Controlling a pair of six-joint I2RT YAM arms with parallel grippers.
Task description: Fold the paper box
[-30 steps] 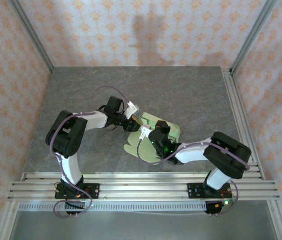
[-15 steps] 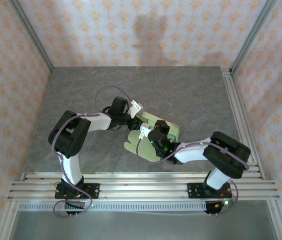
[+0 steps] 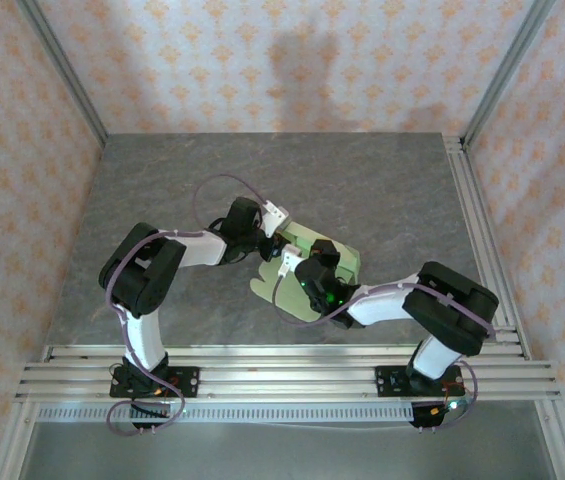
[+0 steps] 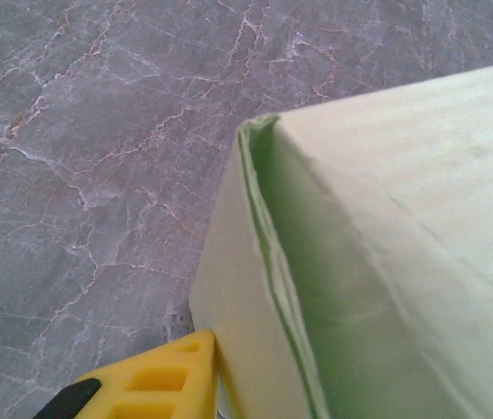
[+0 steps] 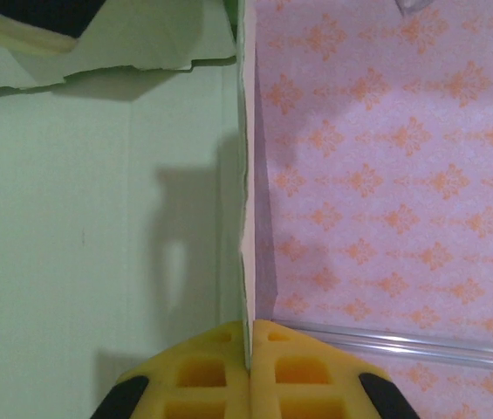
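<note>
Aluminium rails [image 3: 282, 366] run along the near edge, and both arm bases are bolted to them side by side. Beyond the rails lies the grey, marble-veined bench [image 3: 382, 190], and both arms reach inward over it toward its middle.

The paper box [image 3: 307, 241] sits there, between the two wrists. It is pale yellow-green card, partly folded, with one rounded flap lying flat on the bench on its near-left side.

The right fingers [image 5: 202, 371] are yellow. In the right wrist view they are pressed together on a thin upright edge of the box, pinching the card between them. A flat pale green panel spreads away to the left of that edge.

The left fingers [image 4: 154, 384] come in from the box's left side. In the left wrist view one yellow fingertip rests just beside a pale side wall of the box, near a folded corner where a darker green seam runs up. How far these fingers are apart, and whether they grip the card, cannot be told.

Farther back, wallpaper [image 3: 262, 60] with a small orange motif covers the enclosure, framed by slanting metal posts [image 3: 62, 70].
</note>
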